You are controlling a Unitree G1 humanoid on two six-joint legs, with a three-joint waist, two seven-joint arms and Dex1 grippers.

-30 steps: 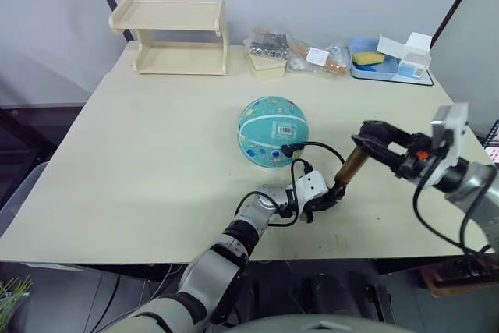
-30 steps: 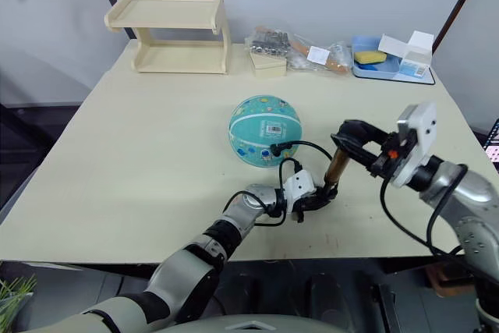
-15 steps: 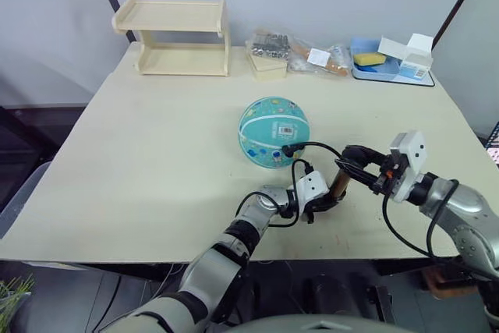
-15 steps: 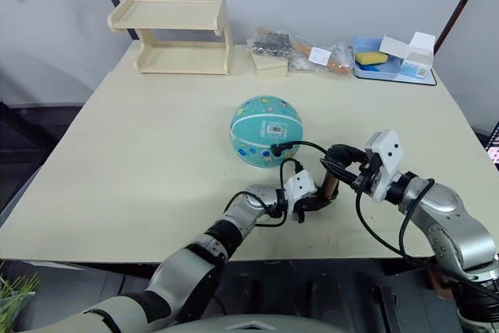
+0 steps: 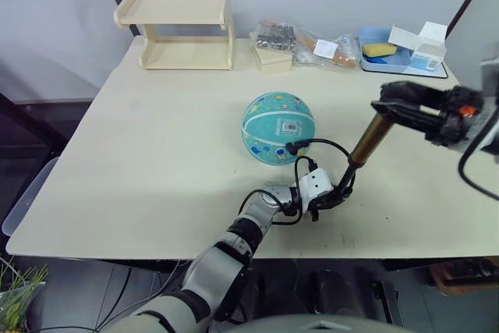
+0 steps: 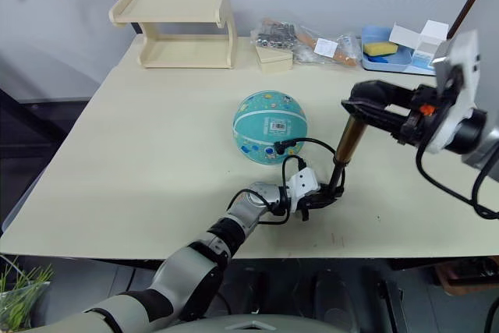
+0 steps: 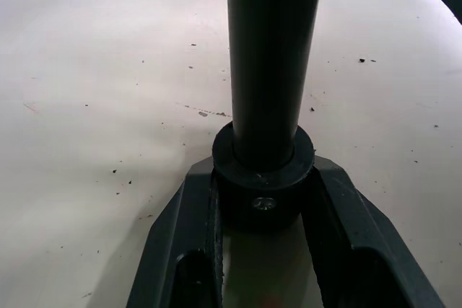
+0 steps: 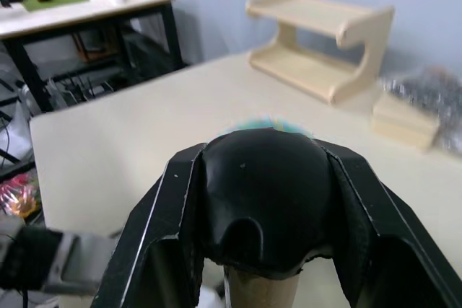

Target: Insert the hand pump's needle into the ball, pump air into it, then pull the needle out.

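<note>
The teal ball (image 5: 277, 128) rests at the table's middle, barcode sticker toward me. A thin black hose (image 5: 327, 145) loops from the ball's near side to the hand pump (image 5: 369, 140), which stands tilted and drawn out, its gold tube showing. The hose tip touches the ball; the needle itself is hidden there. My left gripper (image 5: 334, 196) is shut on the pump's black base cap (image 7: 263, 178), low on the table. My right gripper (image 5: 387, 107) is shut on the black handle (image 8: 263, 192) at the pump's top, raised to the right of the ball.
A pale wooden shelf (image 5: 175, 29) stands at the back left. Clear bags of small items (image 5: 300, 37) and a blue tray (image 5: 376, 58) holding a yellow sponge and a white box (image 5: 425, 39) line the back right. The table's front edge runs just behind my left gripper.
My right gripper first pushed the handle down toward the base, then pulled it up, drawing the pump out. The left gripper kept its hold on the base.
</note>
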